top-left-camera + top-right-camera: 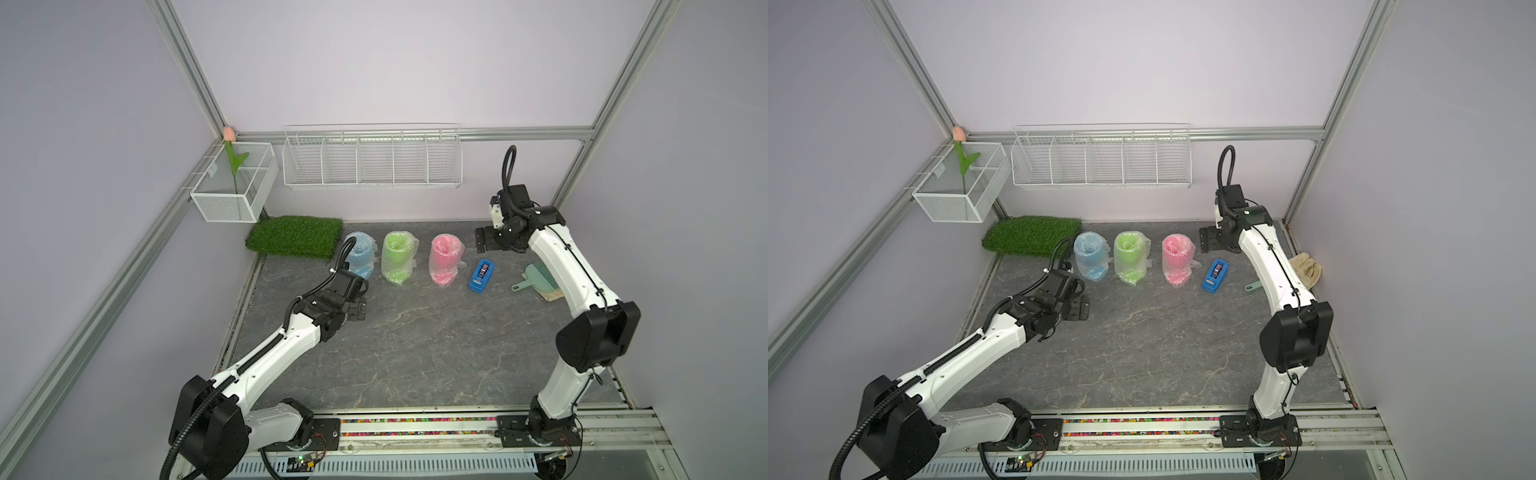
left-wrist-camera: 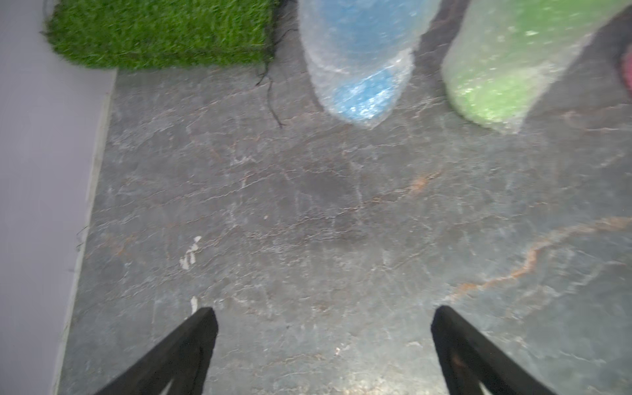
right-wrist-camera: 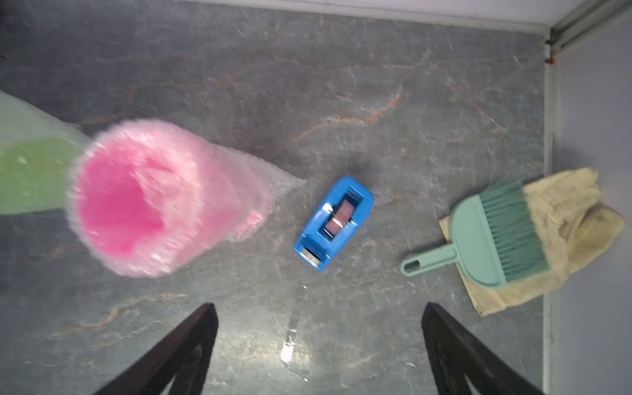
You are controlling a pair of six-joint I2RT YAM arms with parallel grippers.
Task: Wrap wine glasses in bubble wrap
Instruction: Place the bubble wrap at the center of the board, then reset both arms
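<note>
I see the grey stone-patterned bench [image 1: 415, 353] filling the floor of the cell, with both white arms reaching in from the front rail; on the back wall hangs a white wire rack [image 1: 372, 160] with divided compartments, and at the rear left corner a mesh basket [image 1: 232, 195] holds an artificial tulip [image 1: 235, 162]; below it a green grass mat [image 1: 295, 235] lies flat at the rear left of the bench; just beside the mat the three wine glasses stand in a row along the back, the blue wine glass [image 1: 361, 253], then the green wine glass [image 1: 397, 257], then the pink wine glass [image 1: 445, 257], each rolled in its own bubble wrap [image 1: 411, 249], none touching its neighbour; at the right edge a mint dustpan [image 1: 536, 278] with its brush rests on a beige cloth [image 3: 564, 219]; between the dustpan and the pink glass sits a small blue tape dispenser [image 1: 481, 275]; my left pincer [image 2: 323, 309] hangs over bare bench in front of the blue glass, fingers spread wide with nothing between them; my right pincer [image 3: 318, 305] hovers near the pink glass without touching it, fingers likewise wide apart and empty.
</note>
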